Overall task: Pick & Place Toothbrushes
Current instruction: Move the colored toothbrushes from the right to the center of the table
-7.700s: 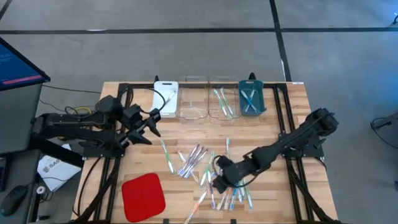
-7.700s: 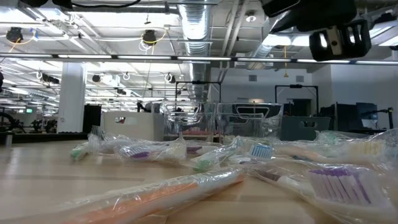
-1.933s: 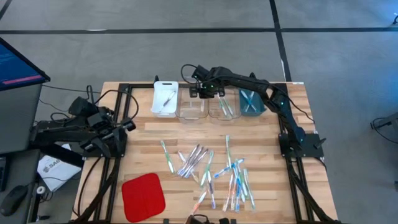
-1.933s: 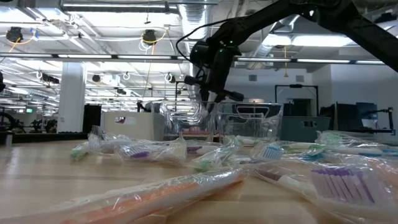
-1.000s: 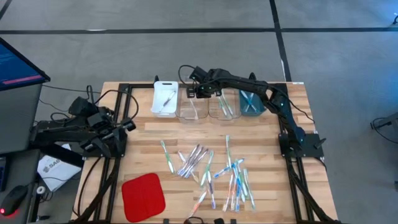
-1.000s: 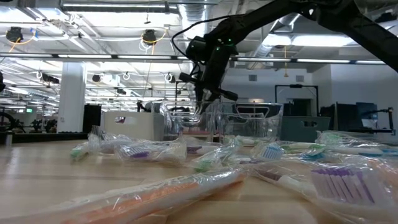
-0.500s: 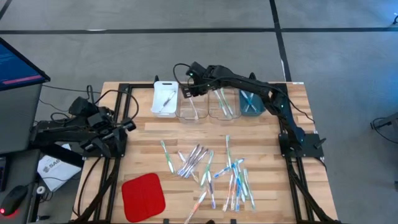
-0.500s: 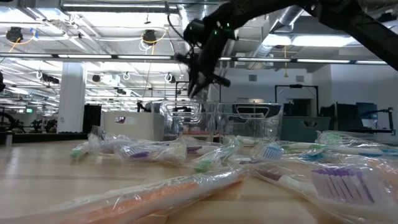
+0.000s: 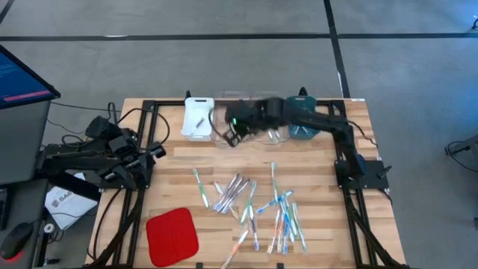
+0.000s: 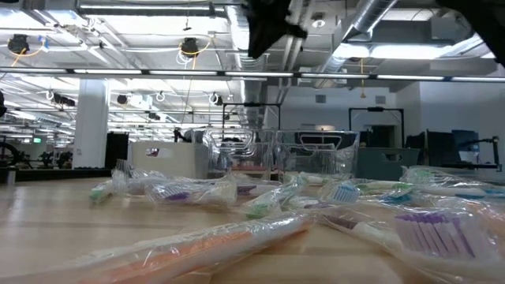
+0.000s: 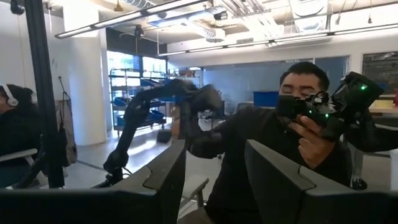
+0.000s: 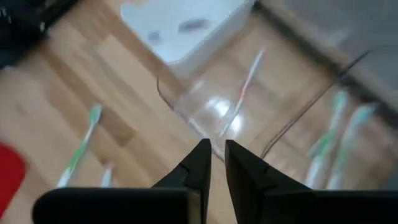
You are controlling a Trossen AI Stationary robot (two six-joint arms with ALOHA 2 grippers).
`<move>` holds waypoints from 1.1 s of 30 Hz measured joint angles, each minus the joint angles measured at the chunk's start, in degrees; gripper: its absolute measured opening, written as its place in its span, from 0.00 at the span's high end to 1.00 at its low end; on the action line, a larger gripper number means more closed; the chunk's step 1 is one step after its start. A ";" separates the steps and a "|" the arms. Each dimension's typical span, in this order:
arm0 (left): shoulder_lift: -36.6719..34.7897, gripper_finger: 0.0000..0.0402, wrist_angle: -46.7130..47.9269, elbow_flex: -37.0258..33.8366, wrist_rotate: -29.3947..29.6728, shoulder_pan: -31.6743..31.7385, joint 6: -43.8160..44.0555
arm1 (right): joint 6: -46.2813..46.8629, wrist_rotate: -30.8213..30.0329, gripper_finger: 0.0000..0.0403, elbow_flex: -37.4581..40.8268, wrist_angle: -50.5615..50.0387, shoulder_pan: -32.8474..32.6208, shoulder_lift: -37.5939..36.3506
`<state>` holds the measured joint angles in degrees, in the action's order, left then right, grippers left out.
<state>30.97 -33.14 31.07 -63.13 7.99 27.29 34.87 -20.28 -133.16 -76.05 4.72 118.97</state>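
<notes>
Our right gripper (image 12: 214, 163) is hovering above the clear tray (image 9: 230, 128), fingers nearly together, pinching nothing. Most toothbrushes (image 9: 258, 209) are lying scattered mid-table. Our left gripper (image 11: 214, 180) is waiting at the left edge, fingers spread.

The high view looks straight down on the whole wooden slatted surface (image 9: 179, 161), taking in both dark arms and the grey floor around. The low view sits at surface height, very near the plastic-wrapped toothbrushes (image 10: 237, 237), facing level into the room behind. The left wrist view faces outward into the room, toward a person (image 11: 273, 162). The right wrist view looks steeply down, close over a clear plastic rectangular tray (image 12: 236, 106), a spot the high view shares.
</notes>
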 joint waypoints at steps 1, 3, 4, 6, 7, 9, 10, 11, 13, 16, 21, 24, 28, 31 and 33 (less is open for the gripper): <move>0.17 0.60 0.17 0.00 0.10 0.00 0.02 | 0.40 -3.59 0.90 0.04 -1.95 -1.98 -0.72; 0.99 0.60 -0.08 0.02 0.76 0.00 0.00 | 1.66 -10.73 0.90 0.04 -4.17 -6.36 -1.94; 1.11 0.60 -0.01 0.02 0.87 0.02 0.01 | 3.02 -13.73 0.90 -0.06 -5.34 -8.42 -2.38; 2.23 0.60 -0.29 0.02 1.72 0.01 0.00 | 6.24 -17.12 0.90 -0.04 -8.32 -12.33 -2.74; 2.43 0.60 -0.41 0.02 1.85 0.02 0.00 | 8.23 -18.35 0.90 -0.04 -9.33 -14.15 -2.69; 3.04 0.60 -0.47 0.02 2.57 0.00 0.00 | 12.33 -20.03 0.90 0.04 -12.69 -17.60 -2.60; 3.40 0.60 -0.62 0.02 2.91 0.00 0.00 | 14.26 -20.34 0.90 0.04 -13.94 -19.26 -2.59; 3.61 0.60 -0.82 0.02 3.21 0.00 0.00 | 15.35 -20.43 0.90 0.14 -14.16 -20.83 -2.59; 3.77 0.60 -0.88 0.02 3.45 0.02 0.00 | 12.61 -19.36 0.90 1.10 -14.05 -23.77 -2.62; 4.14 0.60 -1.31 0.02 3.85 0.01 0.00 | 12.06 -14.89 0.90 1.25 -13.93 -28.11 -2.42; 4.27 0.60 -1.56 0.02 4.83 0.02 0.00 | 21.80 -12.80 0.90 1.85 -13.15 -33.88 -2.50; 4.36 0.60 -1.66 0.02 4.85 0.02 0.00 | 26.70 -7.24 0.90 3.46 -14.15 -35.91 -2.51; 4.34 0.60 -1.73 0.02 4.91 0.00 0.00 | 33.01 9.95 0.90 5.18 -13.90 -40.37 -2.50; 4.34 0.60 -1.73 0.02 4.91 0.02 0.00 | 41.73 19.97 0.90 8.63 -13.95 -44.52 -2.50; 4.35 0.60 -1.73 0.02 4.95 0.02 0.00 | 46.79 23.72 0.90 11.98 -13.94 -47.10 -2.50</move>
<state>35.32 -34.87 31.09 -58.18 8.01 27.29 81.66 3.44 -121.18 -89.99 -42.38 116.46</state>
